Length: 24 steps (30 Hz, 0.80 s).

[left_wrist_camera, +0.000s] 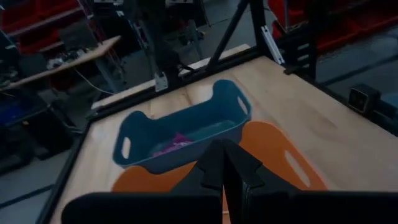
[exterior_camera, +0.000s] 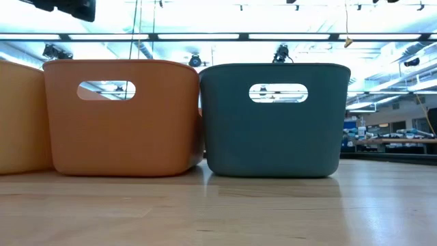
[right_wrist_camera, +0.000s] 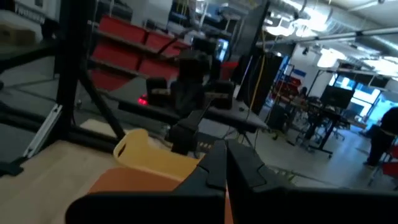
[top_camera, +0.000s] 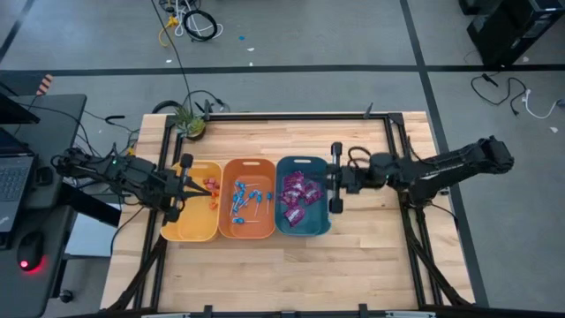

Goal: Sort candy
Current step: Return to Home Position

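**Candy sorted three ways, bins drawn up in a row**

Three plastic bins stand wall to wall across the middle of the wooden surface, each holding one kind of candy. Tiny orange and red pieces lie in the yellow bin, blue-wrapped lollipops in the orange bin and shiny purple packets in the teal bin. The tight row seems meant to show the finished sort at a glance, and no sweet shows loose on the wood. Each bin's long axis runs from the far edge toward the near edge, so the slotted short ends face the low camera. The lollipop sticks point in all directions, and the packets lie heaped with no common heading. The left gripper hangs high over the yellow bin. The right gripper is high over the teal bin. Both sets of jaws are closed on nothing, which suggests the arms have no more to carry.
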### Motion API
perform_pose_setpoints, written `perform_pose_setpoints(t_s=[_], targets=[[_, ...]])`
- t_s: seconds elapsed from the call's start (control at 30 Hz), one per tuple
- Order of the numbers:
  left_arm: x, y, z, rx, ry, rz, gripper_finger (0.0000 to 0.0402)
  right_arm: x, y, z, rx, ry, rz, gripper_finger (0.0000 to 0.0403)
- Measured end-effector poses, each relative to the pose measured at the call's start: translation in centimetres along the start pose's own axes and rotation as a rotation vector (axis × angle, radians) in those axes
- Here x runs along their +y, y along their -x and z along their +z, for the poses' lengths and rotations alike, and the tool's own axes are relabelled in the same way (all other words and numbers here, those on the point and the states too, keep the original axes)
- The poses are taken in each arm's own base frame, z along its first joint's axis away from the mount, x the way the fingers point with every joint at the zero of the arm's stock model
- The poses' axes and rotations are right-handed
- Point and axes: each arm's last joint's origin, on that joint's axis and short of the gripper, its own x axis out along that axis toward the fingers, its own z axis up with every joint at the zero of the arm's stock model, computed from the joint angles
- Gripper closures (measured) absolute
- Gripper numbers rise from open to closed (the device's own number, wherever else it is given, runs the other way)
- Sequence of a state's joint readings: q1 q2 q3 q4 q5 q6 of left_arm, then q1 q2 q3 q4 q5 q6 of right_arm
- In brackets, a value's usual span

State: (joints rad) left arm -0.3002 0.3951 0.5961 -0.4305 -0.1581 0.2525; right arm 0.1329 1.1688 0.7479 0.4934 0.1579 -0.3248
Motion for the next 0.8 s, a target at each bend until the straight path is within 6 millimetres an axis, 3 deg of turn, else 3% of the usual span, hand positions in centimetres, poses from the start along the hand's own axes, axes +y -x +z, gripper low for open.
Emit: perform_pose_setpoints(t_s=[0.2,0.5,0.67,0.8], targets=[[0.3,0.2,0.3,-0.054,-0.021,-0.019,0.0401,-2.4,0.9,0.7,-0.061,-0.002,0.001,0.0403],[0.2,1.5,-0.7,-0.001,0.011,-0.065,0.0401,-2.4,2.0,1.1,-0.045,0.012,0.032,0.0403],[0.3,3.3,-0.5,-0.13,0.035,-0.098,0.0401,-2.1,3.4,-0.1,-0.097,0.01,0.016,0.0403],[0.1,3.5,-1.4,-0.208,0.063,-0.078,0.0401,-1.6,5.2,-2.0,-0.18,-0.015,-0.011,0.0403]])
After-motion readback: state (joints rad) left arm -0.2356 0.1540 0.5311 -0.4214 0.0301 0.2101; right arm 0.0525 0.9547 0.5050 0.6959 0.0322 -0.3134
